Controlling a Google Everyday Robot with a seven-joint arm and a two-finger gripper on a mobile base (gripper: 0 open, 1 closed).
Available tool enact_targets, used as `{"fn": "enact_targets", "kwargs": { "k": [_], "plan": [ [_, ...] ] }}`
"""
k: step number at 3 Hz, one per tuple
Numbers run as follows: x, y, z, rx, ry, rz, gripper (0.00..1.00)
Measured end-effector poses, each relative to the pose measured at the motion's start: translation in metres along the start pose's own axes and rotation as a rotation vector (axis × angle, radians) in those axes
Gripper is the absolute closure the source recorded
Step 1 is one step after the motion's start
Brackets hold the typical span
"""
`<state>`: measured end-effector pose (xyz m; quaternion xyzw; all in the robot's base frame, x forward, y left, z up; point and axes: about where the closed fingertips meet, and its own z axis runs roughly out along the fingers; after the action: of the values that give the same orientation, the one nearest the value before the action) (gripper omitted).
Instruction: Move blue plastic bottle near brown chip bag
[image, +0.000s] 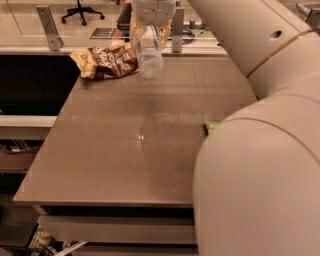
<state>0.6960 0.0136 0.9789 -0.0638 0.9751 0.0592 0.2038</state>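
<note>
Tool (149, 36), blue plastic bottle (149, 59) — above table (150, 155)

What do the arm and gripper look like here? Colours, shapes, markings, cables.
Arm: bulky, rounded, glossy off-white shells, thin tan seam line, one small dark round hole. Gripper, top centre over the grey-brown table's far edge: white domed wrist, pale yellowish fingers. No cables visible.
</note>
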Motion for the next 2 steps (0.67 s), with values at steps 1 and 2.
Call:
{"fn": "enact_targets", "kwargs": {
  "k": [1, 2],
  "plan": [
    [-0.017, -0.005, 0.04, 0.031, 0.036, 0.069, 1.0],
    [-0.025, -0.023, 0.077, 0.05, 0.074, 0.145, 1.0]
  ]
}}
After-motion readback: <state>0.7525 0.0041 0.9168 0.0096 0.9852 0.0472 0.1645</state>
